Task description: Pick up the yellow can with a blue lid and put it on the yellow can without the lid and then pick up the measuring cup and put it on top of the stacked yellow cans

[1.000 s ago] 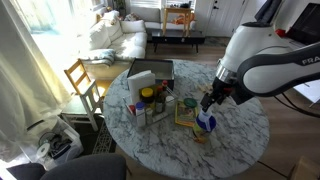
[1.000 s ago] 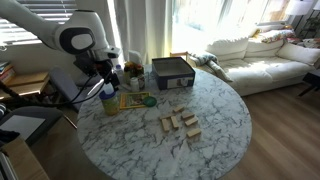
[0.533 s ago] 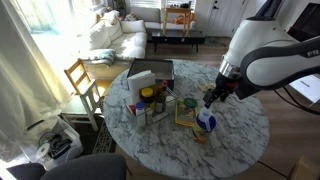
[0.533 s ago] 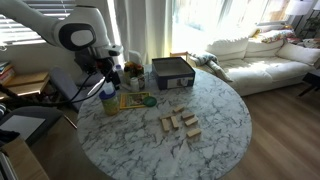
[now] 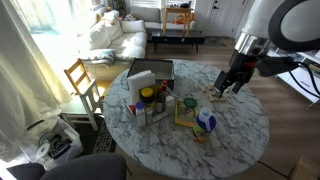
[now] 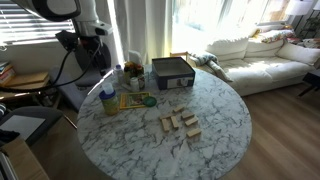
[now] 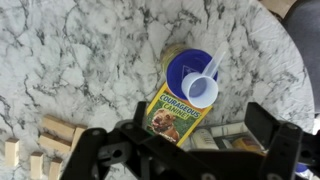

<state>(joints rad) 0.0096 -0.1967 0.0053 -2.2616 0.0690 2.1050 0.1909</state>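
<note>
The yellow can with a blue lid (image 7: 188, 66) stands stacked on the yellow can without the lid, which the wrist view hides beneath it. A white measuring cup (image 7: 199, 91) lies on the blue lid, its handle pointing to the upper right. The can (image 5: 205, 123) stands by the table edge, next to a dog book (image 7: 168, 118). My gripper (image 7: 178, 150) is open and empty, well above the can. In an exterior view it (image 5: 230, 87) hangs above and to the side of it.
On the round marble table (image 5: 240, 130) are wooden blocks (image 6: 178, 122), a dark open box (image 6: 170, 71) and a cluster of bottles (image 5: 148, 100). A wooden chair (image 5: 82, 78) stands beside the table, with a white sofa (image 6: 255, 50) behind.
My gripper has risen up and away from the can. The measuring cup stays on the blue lid.
</note>
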